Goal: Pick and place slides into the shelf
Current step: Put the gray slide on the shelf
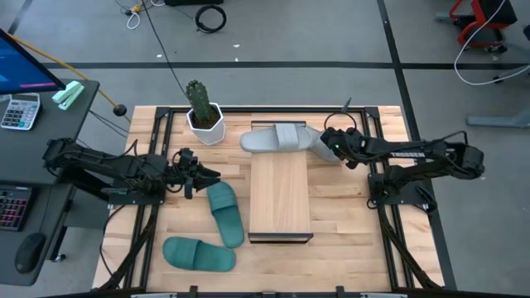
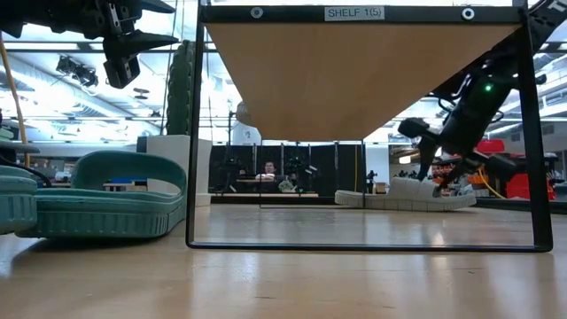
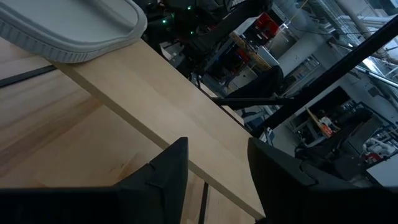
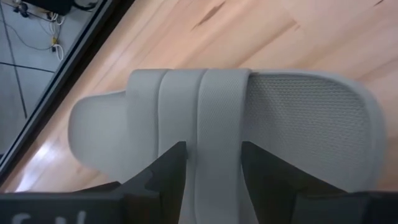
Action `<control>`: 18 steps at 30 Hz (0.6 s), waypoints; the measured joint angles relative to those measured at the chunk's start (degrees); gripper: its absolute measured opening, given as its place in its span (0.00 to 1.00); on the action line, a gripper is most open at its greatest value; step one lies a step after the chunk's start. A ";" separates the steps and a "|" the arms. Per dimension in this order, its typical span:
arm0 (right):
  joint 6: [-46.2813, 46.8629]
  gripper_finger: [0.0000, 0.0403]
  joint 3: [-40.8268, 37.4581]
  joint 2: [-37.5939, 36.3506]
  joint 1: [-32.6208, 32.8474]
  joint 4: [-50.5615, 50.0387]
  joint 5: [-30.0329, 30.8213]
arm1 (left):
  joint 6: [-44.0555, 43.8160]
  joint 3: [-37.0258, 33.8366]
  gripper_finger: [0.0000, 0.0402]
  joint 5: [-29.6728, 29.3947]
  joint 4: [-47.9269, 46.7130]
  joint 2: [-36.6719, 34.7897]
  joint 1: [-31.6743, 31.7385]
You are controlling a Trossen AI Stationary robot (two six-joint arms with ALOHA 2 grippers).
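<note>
2 teal slides (image 1: 225,213) and 2 grey slides (image 1: 273,138) are counted; 1 shelf (image 1: 280,197). One grey slide lies crosswise on the shelf's back end, another on the table right of the shelf, teal ones left of the shelf: one along the shelf, one crosswise. Right end effector (image 4: 211,163) is seen astride the grey strap only in its wrist view, grip not confirmed. Left end effector (image 1: 201,176) is released, above the teal slide

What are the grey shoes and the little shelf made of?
The grey slides look like soft moulded foam or rubber: matte, rounded edges, a fine dotted texture on the footbed. The shelf has a pale wooden plank top, with visible grain and a smooth finish, on a thin dark frame that is probably metal, though the look leaves that open.
</note>
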 joint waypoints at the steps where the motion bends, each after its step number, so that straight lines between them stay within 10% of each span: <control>1: 0.00 0.40 0.00 0.32 0.00 0.29 0.00 | -0.01 0.00 0.43 0.02 0.00 -0.02 -0.01; 18: -0.46 0.20 0.00 3.06 0.02 3.83 2.51 | -0.66 0.00 0.43 0.02 0.01 -0.01 -0.02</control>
